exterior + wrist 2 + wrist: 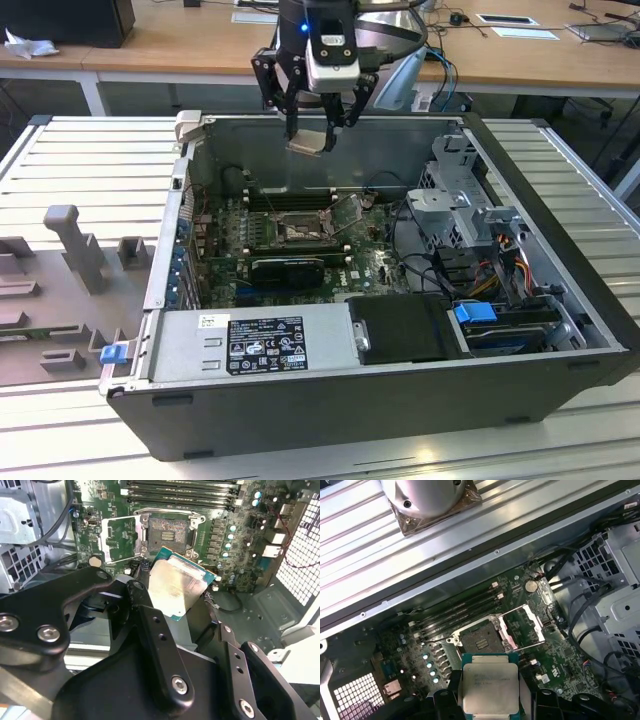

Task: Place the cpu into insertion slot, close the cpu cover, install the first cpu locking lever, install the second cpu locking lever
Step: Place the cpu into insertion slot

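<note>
One gripper (318, 135), closed tight on the one cpu (305, 143), hangs over the computer case (330, 400), at 12 o'clock from the one insertion slot (298, 228). One cpu cover (345, 212) stands raised at its 2 o'clock; both wrist views show the slot's dark centre uncovered

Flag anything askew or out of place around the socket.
Nothing looks damaged. The cpu sits tilted in the gripper, above the computer case, not level with the insertion slot. The cpu cover stands swung open beside the bare slot.
</note>
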